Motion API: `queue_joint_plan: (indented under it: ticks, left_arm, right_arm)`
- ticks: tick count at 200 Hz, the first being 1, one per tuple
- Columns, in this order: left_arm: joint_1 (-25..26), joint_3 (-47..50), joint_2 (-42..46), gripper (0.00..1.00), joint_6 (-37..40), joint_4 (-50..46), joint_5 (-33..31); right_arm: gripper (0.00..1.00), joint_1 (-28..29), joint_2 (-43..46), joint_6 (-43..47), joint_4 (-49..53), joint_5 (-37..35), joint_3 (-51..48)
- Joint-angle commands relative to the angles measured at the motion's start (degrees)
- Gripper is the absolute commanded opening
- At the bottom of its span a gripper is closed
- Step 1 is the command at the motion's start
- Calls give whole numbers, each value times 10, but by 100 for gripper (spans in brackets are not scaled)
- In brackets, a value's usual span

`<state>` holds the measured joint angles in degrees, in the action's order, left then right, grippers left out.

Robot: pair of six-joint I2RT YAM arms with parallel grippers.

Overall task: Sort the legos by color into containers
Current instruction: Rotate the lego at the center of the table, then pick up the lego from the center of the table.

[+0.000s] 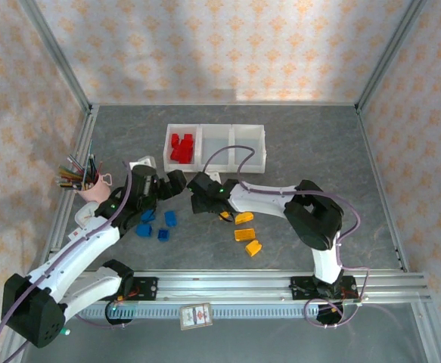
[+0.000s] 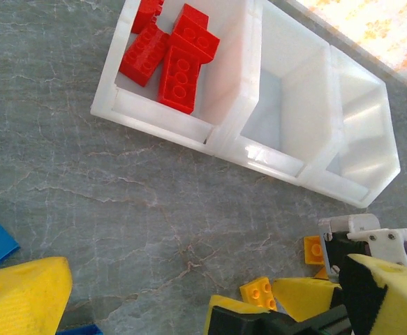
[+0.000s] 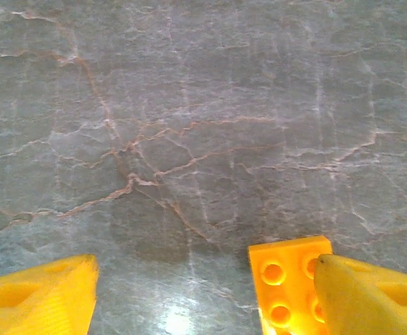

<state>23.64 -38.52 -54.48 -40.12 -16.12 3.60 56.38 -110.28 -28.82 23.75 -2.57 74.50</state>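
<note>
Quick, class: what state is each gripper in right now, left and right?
Left gripper: open, holding nothing.
Right gripper: open; an orange brick sits between the jaws at one side, not clamped.

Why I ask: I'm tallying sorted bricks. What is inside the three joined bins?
In the containers, the left compartment holds a pile of red legos, the lower ones partly covered by those on top. The middle and right compartments look empty.
</note>
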Motion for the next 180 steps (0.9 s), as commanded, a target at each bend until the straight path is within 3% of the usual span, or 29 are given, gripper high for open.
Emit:
queue_joint_plan:
  ticks: [1,60,180]
  left_arm:
    - [0,13,14,99,-20,-14,-5]
    - [0,27,4,99,-33,9,20]
    - [-2,25,13,99,-31,0,6]
  right_arm:
    - [82,-1,29,8,47,-63,-12]
    - [72,-4,-1,25,48,-53,-27]
    - [30,-14,-9,60,21,-23,-20]
